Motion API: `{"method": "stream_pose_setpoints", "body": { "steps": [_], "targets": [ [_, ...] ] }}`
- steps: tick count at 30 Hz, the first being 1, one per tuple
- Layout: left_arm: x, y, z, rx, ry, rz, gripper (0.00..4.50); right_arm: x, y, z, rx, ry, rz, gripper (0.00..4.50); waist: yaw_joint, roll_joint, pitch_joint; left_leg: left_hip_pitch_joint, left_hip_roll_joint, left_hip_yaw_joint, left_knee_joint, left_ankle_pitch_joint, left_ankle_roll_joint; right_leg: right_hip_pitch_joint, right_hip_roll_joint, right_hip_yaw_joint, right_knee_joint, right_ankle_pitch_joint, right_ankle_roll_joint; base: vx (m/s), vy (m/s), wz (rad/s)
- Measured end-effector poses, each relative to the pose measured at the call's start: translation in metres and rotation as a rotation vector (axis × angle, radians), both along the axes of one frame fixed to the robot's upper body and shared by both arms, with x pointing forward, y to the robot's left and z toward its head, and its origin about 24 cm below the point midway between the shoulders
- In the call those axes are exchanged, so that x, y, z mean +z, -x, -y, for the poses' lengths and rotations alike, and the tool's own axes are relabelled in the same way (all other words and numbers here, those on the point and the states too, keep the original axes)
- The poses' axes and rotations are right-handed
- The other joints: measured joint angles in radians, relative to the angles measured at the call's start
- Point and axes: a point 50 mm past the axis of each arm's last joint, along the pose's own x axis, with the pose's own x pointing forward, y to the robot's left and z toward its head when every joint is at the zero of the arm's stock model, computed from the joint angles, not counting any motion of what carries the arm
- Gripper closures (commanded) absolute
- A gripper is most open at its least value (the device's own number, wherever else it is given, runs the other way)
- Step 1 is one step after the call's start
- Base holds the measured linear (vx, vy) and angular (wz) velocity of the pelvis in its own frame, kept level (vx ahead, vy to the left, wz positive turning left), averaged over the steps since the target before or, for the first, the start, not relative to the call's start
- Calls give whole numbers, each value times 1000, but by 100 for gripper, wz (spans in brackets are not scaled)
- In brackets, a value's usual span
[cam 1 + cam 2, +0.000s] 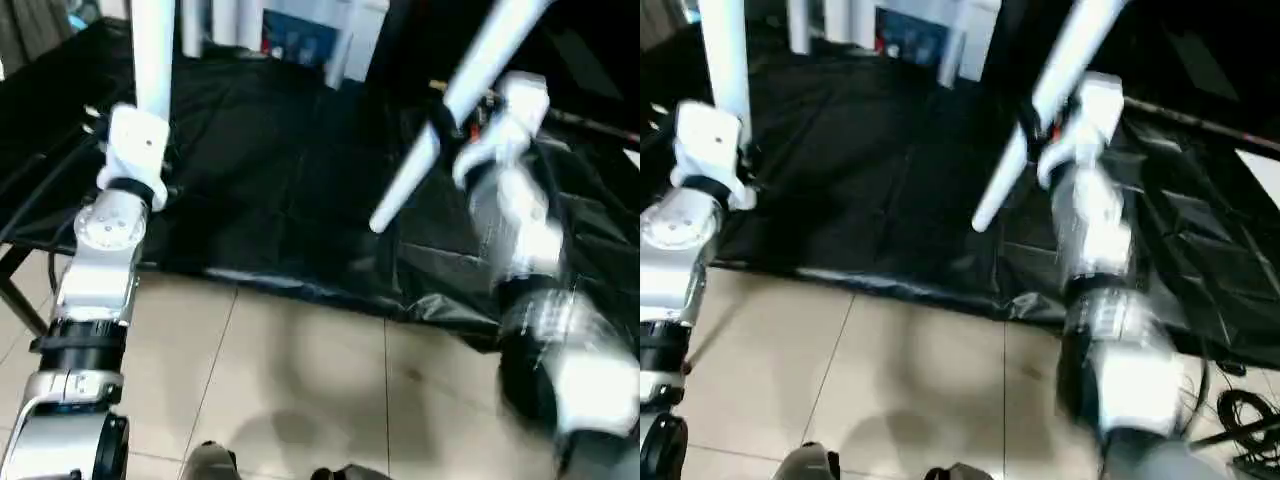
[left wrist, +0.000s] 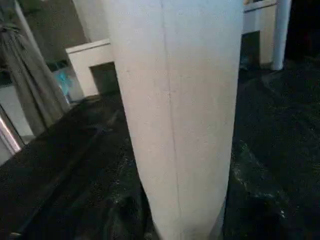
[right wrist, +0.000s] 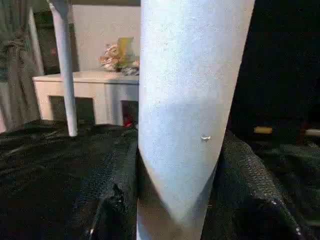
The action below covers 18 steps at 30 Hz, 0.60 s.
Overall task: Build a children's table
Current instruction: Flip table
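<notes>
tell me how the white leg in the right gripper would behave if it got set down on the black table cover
The white leg looks like a round, tapered tube, so laid flat it would probably roll, curving toward its thin end. It stays straight while the right gripper holds it tilted, so it seems stiff. Its smooth plastic may slip on the black cover.

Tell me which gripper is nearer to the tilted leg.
Right. The right gripper grips the tilted leg partway along it. The left gripper is off to the left, gripping the upright leg, apart from the tilted one.
</notes>
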Motion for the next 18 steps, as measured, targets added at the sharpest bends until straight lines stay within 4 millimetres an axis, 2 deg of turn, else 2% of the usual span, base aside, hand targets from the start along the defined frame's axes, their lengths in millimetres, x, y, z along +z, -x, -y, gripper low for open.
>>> {"method": "stream_pose_setpoints", "body": {
  "steps": [3, 9, 14, 15, 16, 18],
  "targets": [
    [-6, -3, 6, -23, 2, -23, 296, -6, 6, 4, -46, 4, -8, 282, -4, 1, 0, 7, 0, -3, -1, 0, 0, 10, 0, -3, -5, -2, 5, 0, 0, 0],
    [-12, -11, 11, -37, 10, -50, 296, -6, 11, 6, -93, 33, -22, 282, -14, 1, 0, 6, 0, -4, -1, 0, -1, 10, -1, -5, -5, 0, 6, 0, 0, 0],
    [-17, -15, 9, -30, 17, -77, 296, -5, 11, 5, -103, 63, -28, 282, -16, 0, 0, 6, 1, -5, -1, 0, -1, 10, -1, -7, -5, 1, 5, 0, 0, 0],
    [-17, -16, 9, -39, 30, -85, 240, -5, 11, 5, -101, 72, -33, 282, -16, -1, -1, 6, 1, -5, -1, 0, -1, 11, -1, -7, -5, 2, 4, 0, 0, 0],
    [-17, -16, 9, -49, 37, -91, 226, -4, 11, 6, -101, 80, -34, 247, -15, -1, -1, 6, 1, -5, -1, 0, -1, 11, -1, -7, -5, 2, 3, 0, 0, 0],
    [-22, -16, 10, -83, 6, -128, 226, -4, 11, 5, -90, 105, -28, 212, -18, 0, -1, 6, 1, -4, -1, 0, -1, 10, -1, -7, -5, 2, 4, 0, 0, 0]
  ]
}}
